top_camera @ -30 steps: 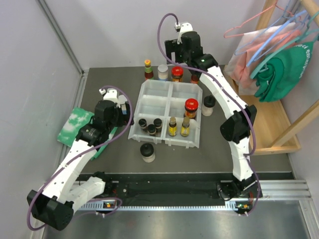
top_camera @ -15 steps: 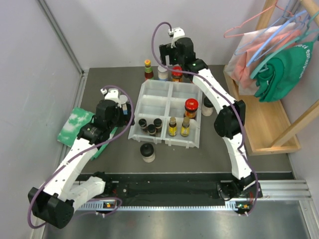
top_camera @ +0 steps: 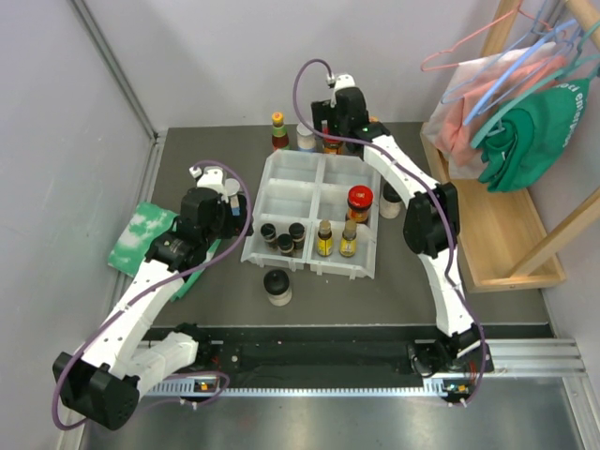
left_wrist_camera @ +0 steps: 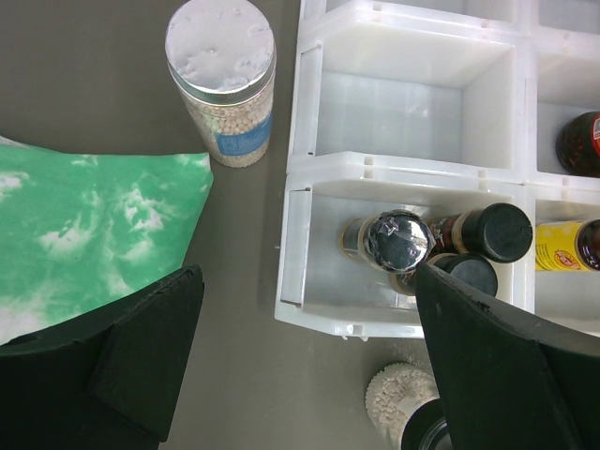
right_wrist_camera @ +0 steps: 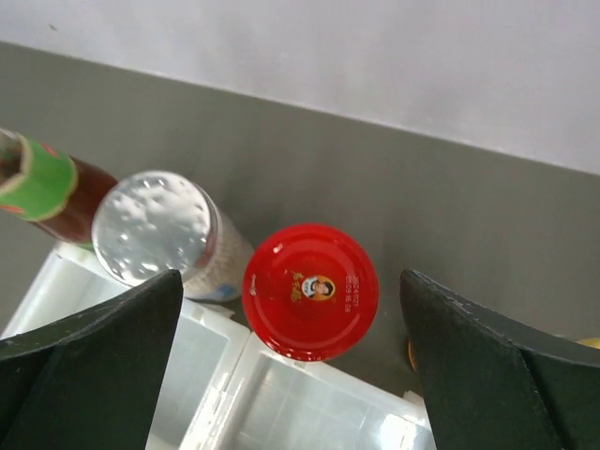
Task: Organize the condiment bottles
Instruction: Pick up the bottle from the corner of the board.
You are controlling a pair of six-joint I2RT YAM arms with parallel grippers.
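Six bottles sit in the white tray (top_camera: 281, 183), the rest stand round it on the table; both claws gape, nothing held.

Near-left cpt: 3 tiny dark spice jars (top_camera: 284, 235). Next cpt: 2 yellow-labelled sauce bottles (top_camera: 336, 238), w/ a red-lidded jar (top_camera: 359, 202) behind them. Along the tray's far edge: yellow-capped sauce bottle (right_wrist_camera: 37, 178), pale-lidded clear jar (right_wrist_camera: 155, 228), far red-lidded jar (right_wrist_camera: 310, 291) w/ a small face on the lid. Black-capped jar (top_camera: 277, 286) stands in front of the tray. Bead-filled jar (left_wrist_camera: 220, 75) stands beside the tray wall, near the green-white cloth (left_wrist_camera: 84, 225). Right gripper (right_wrist_camera: 291, 277) is above the far red lid, fingers wide either side, no contact seen. Left gripper (left_wrist_camera: 309, 272) is wide open beside the spice-jar cpt.
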